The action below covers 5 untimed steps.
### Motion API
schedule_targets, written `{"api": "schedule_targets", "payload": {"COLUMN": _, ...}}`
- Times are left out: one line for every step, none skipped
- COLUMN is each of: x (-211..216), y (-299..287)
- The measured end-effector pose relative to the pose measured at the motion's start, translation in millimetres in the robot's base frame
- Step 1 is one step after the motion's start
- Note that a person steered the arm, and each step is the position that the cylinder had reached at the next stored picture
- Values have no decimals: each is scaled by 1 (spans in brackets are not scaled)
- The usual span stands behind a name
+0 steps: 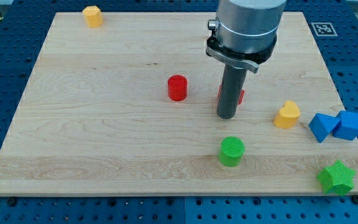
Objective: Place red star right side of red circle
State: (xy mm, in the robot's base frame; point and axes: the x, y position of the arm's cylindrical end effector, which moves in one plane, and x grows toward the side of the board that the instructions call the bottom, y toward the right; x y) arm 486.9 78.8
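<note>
The red circle (177, 88) is a short red cylinder near the middle of the wooden board (104, 124). The red star (240, 95) lies to the right of it, mostly hidden behind my rod; only red slivers show at the rod's sides. My tip (227, 116) rests on the board directly in front of the red star, on its lower side, about 80 px to the right of the red circle.
A green circle (232, 152) lies below my tip. A yellow block (287, 115), two blue blocks (322, 127) (350, 125) and a green star (336, 178) sit at the right edge. Another yellow block (92, 16) is at the top left.
</note>
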Motion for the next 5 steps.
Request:
{"api": "schedule_targets", "payload": {"x": 0, "y": 0}}
{"api": "schedule_targets", "payload": {"x": -8, "y": -2}}
{"api": "schedule_targets", "payload": {"x": -16, "y": -2}}
{"api": "schedule_targets", "payload": {"x": -22, "y": 13}}
{"api": "schedule_targets", "payload": {"x": -16, "y": 45}}
